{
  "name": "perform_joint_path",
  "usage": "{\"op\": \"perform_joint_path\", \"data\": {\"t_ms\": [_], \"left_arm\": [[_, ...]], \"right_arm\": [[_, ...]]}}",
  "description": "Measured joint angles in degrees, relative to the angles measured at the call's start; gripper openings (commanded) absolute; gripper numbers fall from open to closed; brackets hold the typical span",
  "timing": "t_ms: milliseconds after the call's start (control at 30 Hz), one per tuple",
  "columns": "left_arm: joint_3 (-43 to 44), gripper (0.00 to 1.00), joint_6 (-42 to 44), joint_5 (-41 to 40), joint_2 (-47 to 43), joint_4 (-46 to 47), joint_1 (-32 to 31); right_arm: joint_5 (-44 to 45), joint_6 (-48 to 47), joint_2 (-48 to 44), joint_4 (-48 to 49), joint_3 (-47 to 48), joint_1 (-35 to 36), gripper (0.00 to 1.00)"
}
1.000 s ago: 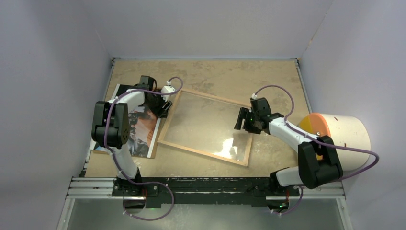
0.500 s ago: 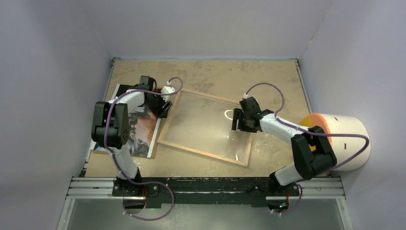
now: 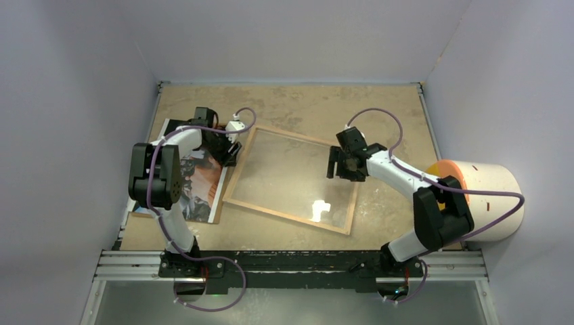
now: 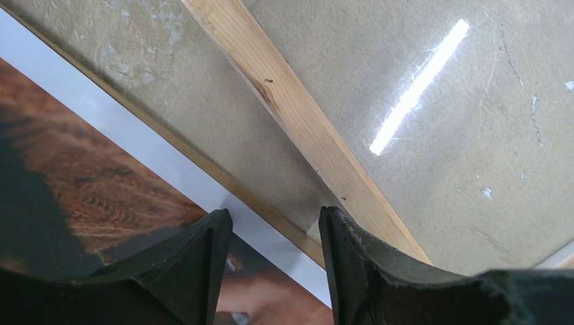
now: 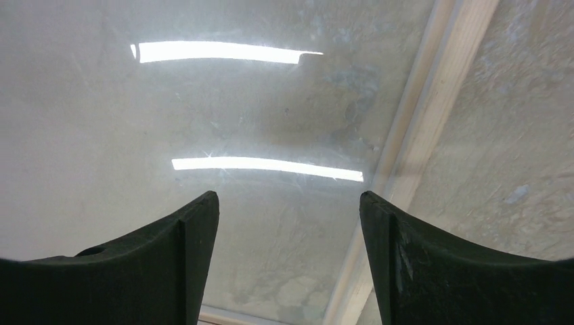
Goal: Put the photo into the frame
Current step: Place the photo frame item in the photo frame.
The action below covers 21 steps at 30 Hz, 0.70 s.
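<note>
**Right arm shifted slightly at the frame's right side; photo lay outside the frame at left**

Since a second before, the right gripper (image 3: 342,166) had shifted only slightly and was still beside the frame's right rail, over the glazed area. Its elbow had swung nearer the table's middle. The bright glare on the clear sheet (image 3: 291,172) had slid slightly left. The left arm had hardly moved.

At the far left, the photo (image 3: 203,179) lay flat on the table (image 3: 304,105), dark with orange-brown patches and a white border. It lay wholly outside the frame and partly under the left arm. A thin brown board edge (image 4: 203,162) showed just past its border.

The left gripper (image 4: 274,271) hung low over the photo's right edge. Its jaws were roughly half apart and had nothing between them. One finger stood above the print, the other above the bare strip of table next to the frame's left rail.

The frame (image 3: 233,177) lay in the middle of the table, wood-coloured face up and turned askew. Its left rail ran close beside the photo's edge without touching it. The clear sheet sat inside the frame's rails.

Further right, the right gripper's jaws stood wide apart and empty above the sheet. The frame's right rail ran just to the side of one finger.

At the table's right edge stood a white cylinder (image 3: 487,196) with an orange patch.
</note>
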Motion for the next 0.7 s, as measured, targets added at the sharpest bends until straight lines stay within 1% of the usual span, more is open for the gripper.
{"op": "perform_joint_path", "data": {"t_ms": [100,200,467,600,700], "left_arm": [[0.33,0.54,0.0,0.85,0.22,-0.39,0.5],[0.57,0.54,0.04,1.57,0.35,-0.76,0.79],[0.59,0.54,0.07,2.12,0.42,-0.92,0.9],[0.59,0.54,0.07,2.12,0.42,-0.9,0.9],[0.59,0.54,0.09,2.12,0.42,-0.87,0.9]], "right_arm": [[0.55,-0.22,0.0,-2.21,3.74,-0.61,0.78],[1.6,-0.46,0.0,-2.27,5.51,-1.77,0.78],[2.93,-1.42,2.43,-1.55,5.35,-5.14,0.76],[2.43,-1.53,5.75,-0.35,4.63,-5.66,0.75],[2.51,-1.79,6.29,0.37,4.5,-5.73,0.76]]}}
